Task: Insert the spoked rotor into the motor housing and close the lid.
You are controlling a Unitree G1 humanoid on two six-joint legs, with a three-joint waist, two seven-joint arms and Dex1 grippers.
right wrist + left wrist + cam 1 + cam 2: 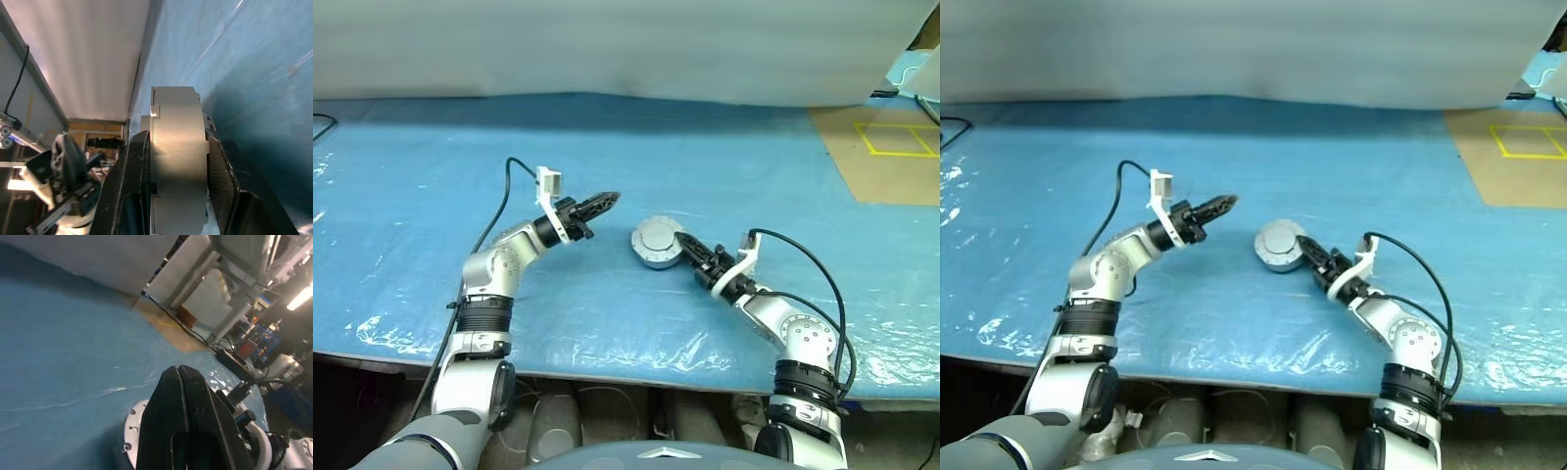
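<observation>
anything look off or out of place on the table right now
Nothing stands out. The lid sits flat on top of the motor housing, smooth face up, and the right gripper clamps the closed assembly by its sides. The left gripper hangs empty and shut to its left, above the blue sheet.

Items counted on the work surface:

- One round silver-grey metal motor housing [656,242], closed by one smooth plain grey round metal lid [1279,238] on top. The two read as a single stacked unit; the side wall shows one seam between the parts in the right wrist view.
- Two black two-fingered grippers: one left gripper [603,203] and one right gripper [690,245].
- One blue plastic sheet [411,196] covering the table.
- One brown cardboard panel [886,157] at the far right corner, bearing yellow tape outlines; two rectangles can be made out, the second cut off by the frame edge.
</observation>
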